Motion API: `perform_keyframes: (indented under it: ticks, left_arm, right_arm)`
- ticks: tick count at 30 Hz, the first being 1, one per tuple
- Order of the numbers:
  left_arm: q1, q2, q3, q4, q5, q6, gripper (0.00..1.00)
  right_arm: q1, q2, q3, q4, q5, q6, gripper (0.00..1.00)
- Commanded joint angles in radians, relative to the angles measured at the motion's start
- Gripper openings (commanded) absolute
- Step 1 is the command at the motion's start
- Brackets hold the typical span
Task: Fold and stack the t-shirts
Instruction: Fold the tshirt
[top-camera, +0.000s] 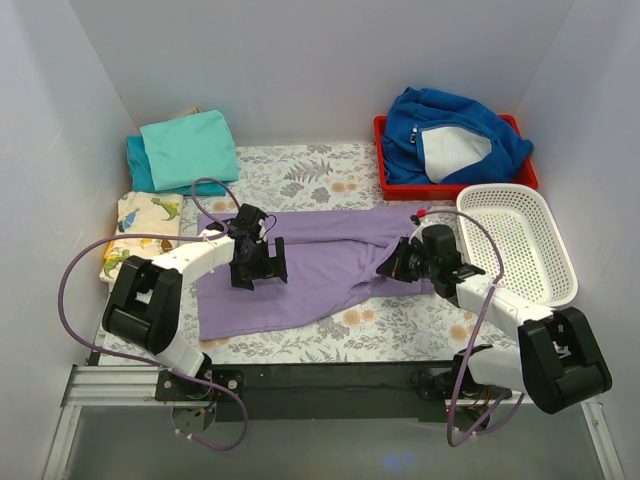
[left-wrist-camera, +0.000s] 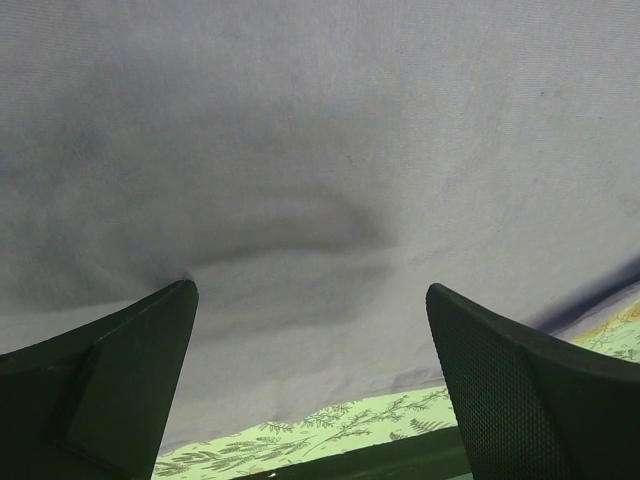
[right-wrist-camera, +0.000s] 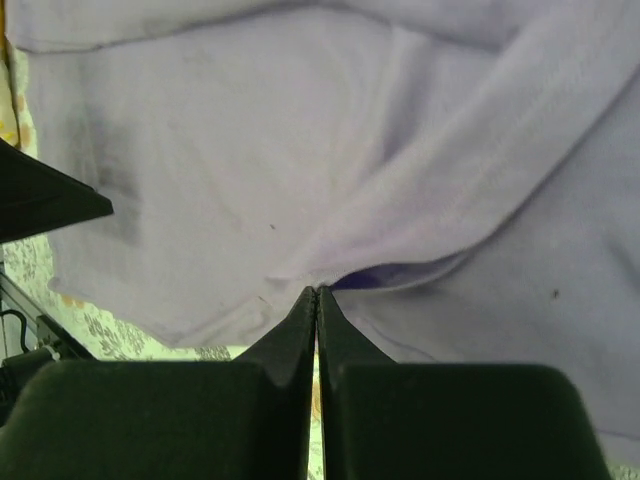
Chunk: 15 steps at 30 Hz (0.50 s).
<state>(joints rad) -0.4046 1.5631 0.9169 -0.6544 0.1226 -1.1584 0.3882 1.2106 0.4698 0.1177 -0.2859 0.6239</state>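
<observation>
Overhead view bright, even, sharp; wrist views dimmer (soft shadows, foreground blurred).

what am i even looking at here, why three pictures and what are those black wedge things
These are two robot arms bolted to a table edge, seen from above in the top picture. The other two pictures come from small cameras on each wrist, so the black wedges are each arm's own fingers.

A purple t-shirt lies spread on the flowered table. The left tool is open above the shirt, holding nothing. The right tool is shut, its tips at a fold of the shirt's edge; whether cloth is pinched is unclear.

Behind are folded turquoise t-shirts, a blue jacket in a red tray, a white basket, and a dinosaur-print cloth.
</observation>
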Motion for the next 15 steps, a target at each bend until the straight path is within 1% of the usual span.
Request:
perform_keyframes:
  ticks: [1, 6, 10, 15]
  left_arm:
    - [-0.003, -0.026, 0.02, -0.011, -0.017, -0.003, 0.98]
    - [-0.005, -0.043, 0.031, -0.037, -0.046, -0.006, 0.98]
    - [-0.005, -0.067, 0.03, -0.06, -0.072, -0.029, 0.98]
    - [-0.005, -0.106, 0.028, -0.099, -0.1, -0.055, 0.98]
  right_arm:
    - [0.006, 0.032, 0.099, 0.043, 0.028, -0.064, 0.01]
    - [0.005, 0.134, 0.191, 0.042, 0.056, -0.125, 0.01]
    - [0.0, 0.194, 0.265, 0.028, 0.115, -0.171, 0.01]
    - [-0.014, 0.265, 0.34, 0.013, 0.129, -0.21, 0.01]
